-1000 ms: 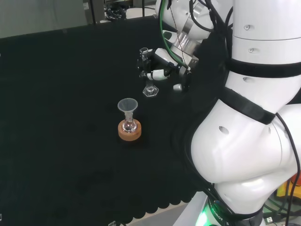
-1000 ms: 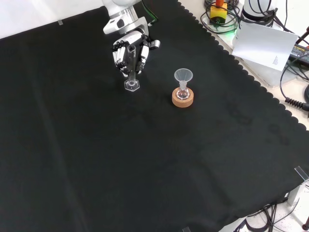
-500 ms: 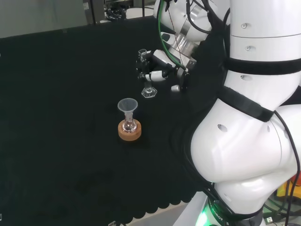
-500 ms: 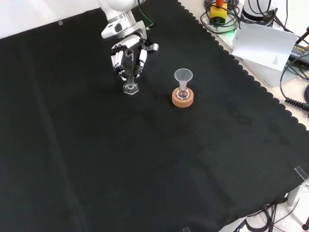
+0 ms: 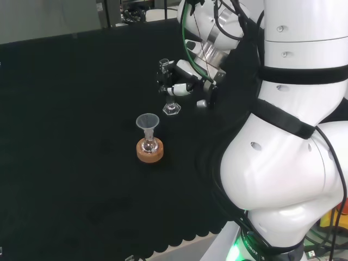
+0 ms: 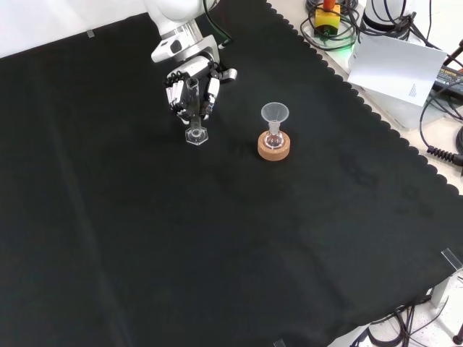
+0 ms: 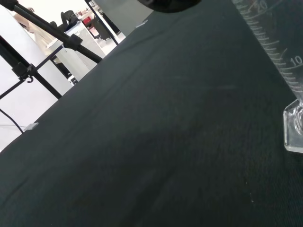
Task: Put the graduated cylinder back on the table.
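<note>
Front view shows the hand [image 6: 189,81] with fingers curled around the upright glass cylinder [image 6: 194,116], its base on the black cloth [image 6: 217,238], left of the funnel [image 6: 274,116].

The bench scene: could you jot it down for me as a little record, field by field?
surface: black cloth
hand: hand with fingers curled round the graduated cylinder
cylinder: upright, clear, hexagonal foot at or just above the cloth; contact not clear
other ware: funnel in a small flask on a cork ring, to the cylinder's right in the front view
</note>
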You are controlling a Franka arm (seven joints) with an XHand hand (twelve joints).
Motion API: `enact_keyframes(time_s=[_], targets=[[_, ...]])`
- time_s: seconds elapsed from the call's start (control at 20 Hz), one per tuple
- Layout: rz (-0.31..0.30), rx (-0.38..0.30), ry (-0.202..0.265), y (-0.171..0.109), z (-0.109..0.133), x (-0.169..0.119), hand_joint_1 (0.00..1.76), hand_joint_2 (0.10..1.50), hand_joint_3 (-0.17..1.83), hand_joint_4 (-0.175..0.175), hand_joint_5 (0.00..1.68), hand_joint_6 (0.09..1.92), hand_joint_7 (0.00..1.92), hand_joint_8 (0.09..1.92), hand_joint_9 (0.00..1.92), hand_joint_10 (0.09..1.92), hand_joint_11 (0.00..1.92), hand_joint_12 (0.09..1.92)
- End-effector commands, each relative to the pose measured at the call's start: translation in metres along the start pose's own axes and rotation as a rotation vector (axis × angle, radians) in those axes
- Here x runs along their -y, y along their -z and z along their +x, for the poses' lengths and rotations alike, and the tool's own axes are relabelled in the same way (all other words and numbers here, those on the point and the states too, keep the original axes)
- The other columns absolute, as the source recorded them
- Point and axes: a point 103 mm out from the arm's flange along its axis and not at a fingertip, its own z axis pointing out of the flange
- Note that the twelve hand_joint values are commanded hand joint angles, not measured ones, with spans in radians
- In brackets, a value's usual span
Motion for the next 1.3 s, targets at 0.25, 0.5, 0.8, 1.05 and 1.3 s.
enact_keyframes(time_s=[0.25, 0.5, 0.8, 1.05, 1.3], targets=[[-0.011, -0.029, -0.010, -0.0034, -0.0051, 0.0002, 1.23, 1.20, 0.00, -0.175, 0.80, 1.28, 0.83, 1.27, 1.36, 0.16, 1.14, 0.78], [-0.008, -0.052, -0.009, -0.0044, -0.0062, 0.0006, 1.22, 1.22, 0.00, -0.175, 0.77, 1.31, 0.80, 1.31, 1.32, 0.16, 1.11, 0.83], [-0.006, -0.054, -0.015, -0.0037, -0.0088, 0.0047, 1.14, 1.19, -0.01, -0.175, 0.85, 1.20, 0.86, 0.79, 1.27, 0.17, 1.11, 0.90], [-0.006, -0.053, -0.020, -0.0041, -0.0110, 0.0061, 1.13, 1.14, -0.03, -0.131, 0.86, 1.05, 0.83, 0.69, 1.25, 0.15, 1.03, 0.97], [-0.014, -0.050, -0.024, 0.0017, -0.0103, 0.0074, 1.12, 1.14, -0.17, -0.099, 0.82, 0.81, 0.82, 0.64, 1.25, 0.11, 0.98, 1.00]])
